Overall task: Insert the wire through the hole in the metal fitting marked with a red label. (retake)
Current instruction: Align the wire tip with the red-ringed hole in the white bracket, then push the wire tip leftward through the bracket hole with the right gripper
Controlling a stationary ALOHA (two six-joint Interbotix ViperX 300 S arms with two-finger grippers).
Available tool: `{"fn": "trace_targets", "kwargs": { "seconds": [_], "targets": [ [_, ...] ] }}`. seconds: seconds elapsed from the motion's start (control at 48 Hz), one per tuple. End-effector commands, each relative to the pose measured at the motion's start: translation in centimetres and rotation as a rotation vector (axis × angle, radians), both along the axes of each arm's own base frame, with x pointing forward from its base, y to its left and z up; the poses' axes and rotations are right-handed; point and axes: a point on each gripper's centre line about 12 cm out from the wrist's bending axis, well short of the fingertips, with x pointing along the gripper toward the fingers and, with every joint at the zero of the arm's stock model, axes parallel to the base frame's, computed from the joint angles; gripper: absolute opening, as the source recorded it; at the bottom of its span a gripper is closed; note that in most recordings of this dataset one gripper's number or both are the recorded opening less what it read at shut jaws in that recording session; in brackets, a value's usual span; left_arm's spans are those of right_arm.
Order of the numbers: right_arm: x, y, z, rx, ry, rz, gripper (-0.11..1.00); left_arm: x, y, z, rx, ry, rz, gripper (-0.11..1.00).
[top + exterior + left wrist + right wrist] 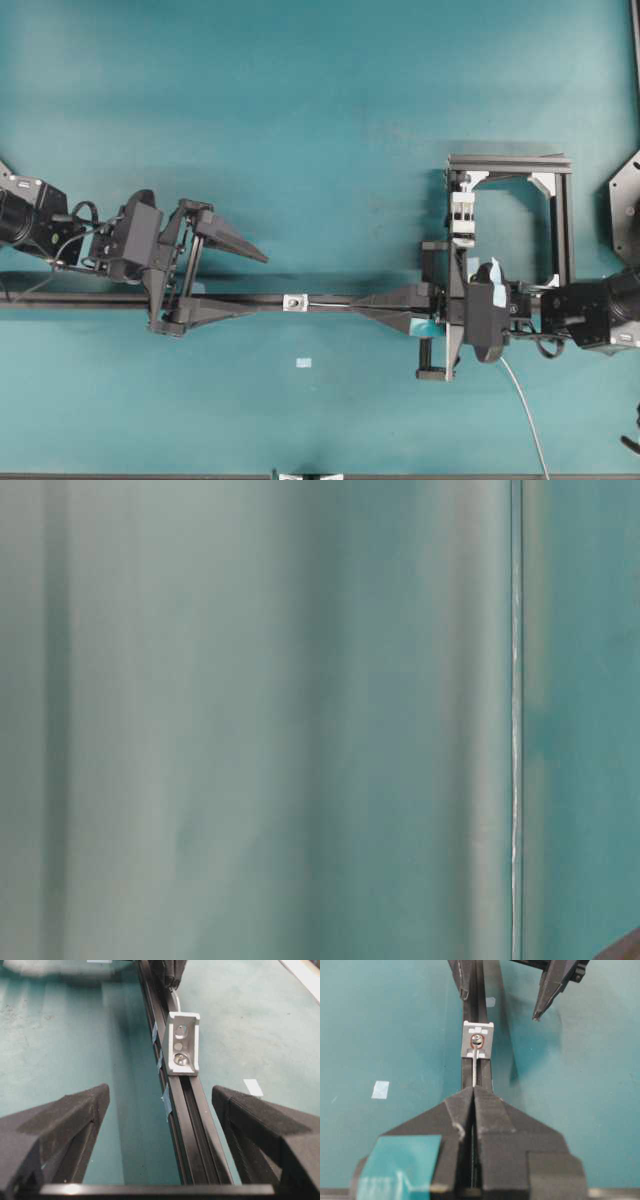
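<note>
The metal fitting is a small silver bracket on a black rail. In the right wrist view the fitting has a red ring round its hole. My right gripper is shut on the thin pale wire, which runs straight from my fingertips to the fitting's near face. I cannot tell whether its tip enters the hole. The wire's tail trails toward the table's front. My left gripper is open and empty, straddling the rail just left of the fitting.
A black frame with white corner brackets and a white block clamp stands behind my right arm. A pale tape scrap lies on the teal table in front of the rail. The table-level view is a teal blur.
</note>
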Motion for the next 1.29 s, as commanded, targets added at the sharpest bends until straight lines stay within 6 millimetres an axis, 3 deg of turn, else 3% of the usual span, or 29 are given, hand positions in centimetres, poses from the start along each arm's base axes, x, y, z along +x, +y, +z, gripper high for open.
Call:
{"fn": "trace_targets", "kwargs": {
  "seconds": [0.0,1.27],
  "targets": [
    [0.5,0.1,0.8,0.011,-0.033,-0.008,0.03,0.3,-0.2,0.6,-0.006,-0.024,-0.002,0.65],
    [3.5,-0.2,0.2,-0.002,-0.045,-0.042,0.03,0.5,-0.2,0.6,-0.004,-0.019,-0.002,0.64]
  ]
}}
